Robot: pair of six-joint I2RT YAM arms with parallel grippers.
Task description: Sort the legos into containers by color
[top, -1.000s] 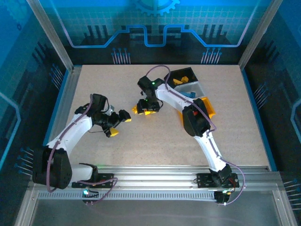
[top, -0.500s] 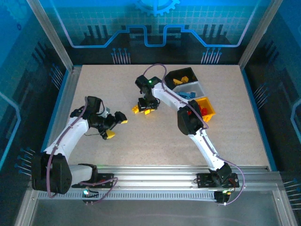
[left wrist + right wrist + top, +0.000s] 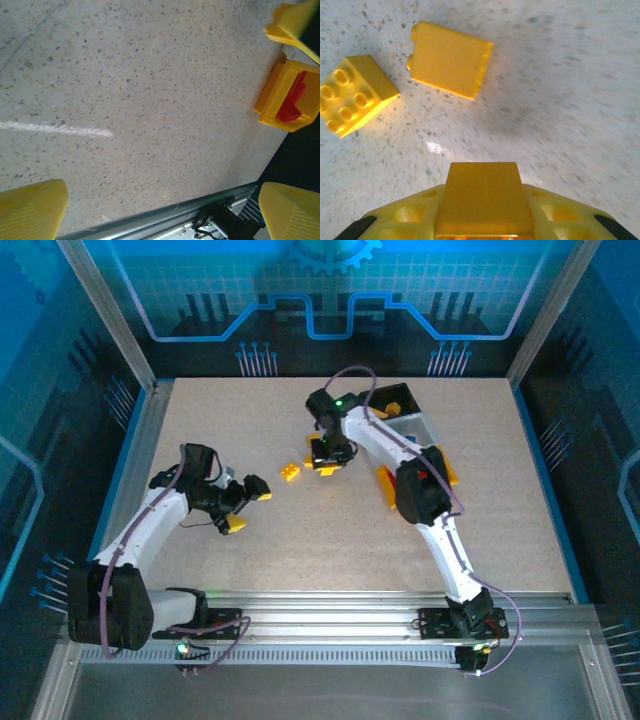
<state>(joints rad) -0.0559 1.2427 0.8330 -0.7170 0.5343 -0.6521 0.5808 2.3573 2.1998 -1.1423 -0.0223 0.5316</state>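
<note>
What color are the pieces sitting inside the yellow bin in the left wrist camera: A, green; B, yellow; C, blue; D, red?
D: the legos showing inside the yellow bin are red.

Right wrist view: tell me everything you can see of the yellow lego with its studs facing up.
The studded yellow lego is a small blocky brick of glossy yellow plastic, with ringed, hollow studs on its top face and plain smooth sides. It sits flat and upright on the speckled table, turned diagonally, at the left edge of the right wrist view. A second yellow lego lies just to its right, close but apart. Only the table touches it.
</note>
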